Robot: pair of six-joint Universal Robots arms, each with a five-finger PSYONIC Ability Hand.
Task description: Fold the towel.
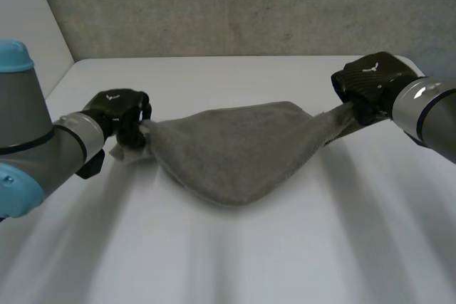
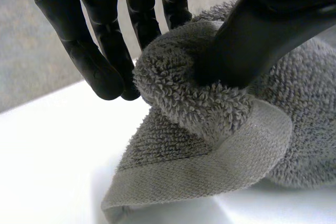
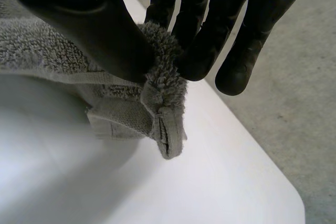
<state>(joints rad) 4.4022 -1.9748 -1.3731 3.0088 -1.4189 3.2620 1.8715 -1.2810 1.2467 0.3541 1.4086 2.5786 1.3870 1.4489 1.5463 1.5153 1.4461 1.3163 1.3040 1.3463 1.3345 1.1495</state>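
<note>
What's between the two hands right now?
Head view: the grey towel, stretched from the left hand to the right hand, each pinching an end; its middle sags toward the table.

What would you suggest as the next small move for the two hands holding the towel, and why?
Probably lower both hands together, with the pinches kept. The left hand and the right hand each pinch one end of the towel, which sags between them with its middle at or near the table. Lowering evenly should lay it down flat rather than bunched.
</note>
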